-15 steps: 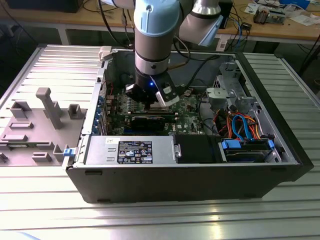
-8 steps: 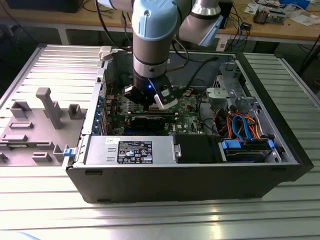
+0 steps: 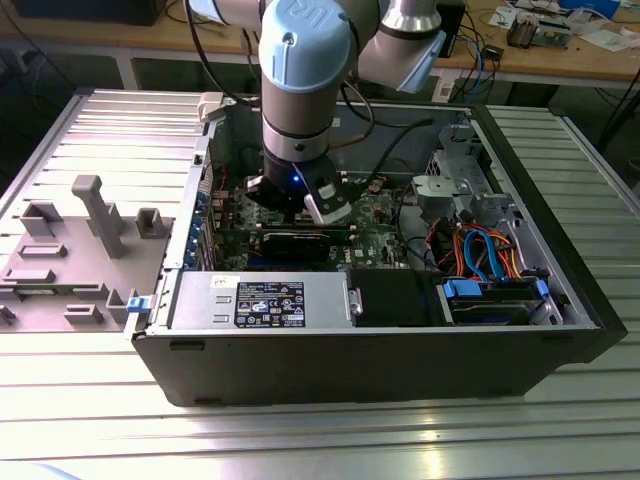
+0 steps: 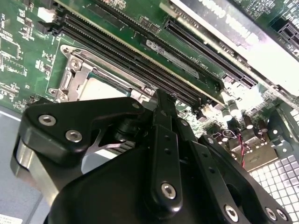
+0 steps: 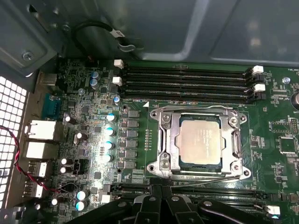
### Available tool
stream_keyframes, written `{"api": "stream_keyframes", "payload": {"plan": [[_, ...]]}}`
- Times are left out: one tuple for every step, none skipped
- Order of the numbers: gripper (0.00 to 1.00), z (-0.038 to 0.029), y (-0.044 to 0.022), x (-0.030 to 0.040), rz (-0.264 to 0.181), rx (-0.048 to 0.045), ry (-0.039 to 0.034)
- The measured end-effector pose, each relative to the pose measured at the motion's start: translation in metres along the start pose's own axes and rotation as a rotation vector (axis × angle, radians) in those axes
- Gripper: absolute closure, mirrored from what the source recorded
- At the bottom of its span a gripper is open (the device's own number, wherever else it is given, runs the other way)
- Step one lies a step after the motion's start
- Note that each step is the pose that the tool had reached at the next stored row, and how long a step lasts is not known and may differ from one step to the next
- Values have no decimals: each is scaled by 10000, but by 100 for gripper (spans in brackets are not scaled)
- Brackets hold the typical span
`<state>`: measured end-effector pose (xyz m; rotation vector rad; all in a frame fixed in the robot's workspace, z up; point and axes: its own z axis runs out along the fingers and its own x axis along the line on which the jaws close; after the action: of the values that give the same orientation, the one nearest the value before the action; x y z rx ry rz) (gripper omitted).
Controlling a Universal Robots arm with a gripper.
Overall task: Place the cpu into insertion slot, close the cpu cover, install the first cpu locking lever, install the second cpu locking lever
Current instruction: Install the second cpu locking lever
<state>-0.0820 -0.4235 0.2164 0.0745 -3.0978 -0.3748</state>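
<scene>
The cpu point(image 5: 200, 140) lies flat in the insertion slot, its silver top showing through the window of the cpu cover point(image 5: 169, 135), which is folded down over it. The slot's pin grid is hidden beneath the chip. Thin wire levers lie along two sides of the cover: one point(image 5: 205, 176) on the edge nearest the fingers, one point(image 5: 196, 109) by the memory slots. My gripper point(image 5: 162, 193) hovers just beside the socket, shut and holding nothing. In the second wrist view the gripper point(image 4: 161, 100) stands above the socket corner point(image 4: 77, 70). In the exterior view the gripper point(image 3: 300, 205) is inside the open computer case.
Long black memory slots point(image 5: 187, 81) run beside the socket, with the grey case wall point(image 5: 187, 28) behind them. A power supply point(image 3: 260, 300) and a drive bay with blue and orange cables point(image 3: 490, 280) line the case's front. A grey fixture point(image 3: 90, 220) sits at the exterior view's left.
</scene>
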Motion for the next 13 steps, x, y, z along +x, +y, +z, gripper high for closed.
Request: {"api": "stream_keyframes", "payload": {"plan": [[89,1,-12,1,21,-32,-2],[89,1,-21,2,31,-52,-2],[89,1,-34,2,41,-71,-4],[89,3,-41,3,49,-81,-5],[89,10,-50,3,64,-98,-9],[89,14,-55,4,73,-107,-10],[89,21,-58,4,79,-118,-14],[89,28,-61,5,85,-128,-15],[89,33,-63,8,87,-147,-17],[89,39,-64,15,87,-170,-17],[89,46,-65,24,88,-184,-19],[89,56,-67,26,90,-186,-19],[89,61,-69,30,93,-196,-19]]}}
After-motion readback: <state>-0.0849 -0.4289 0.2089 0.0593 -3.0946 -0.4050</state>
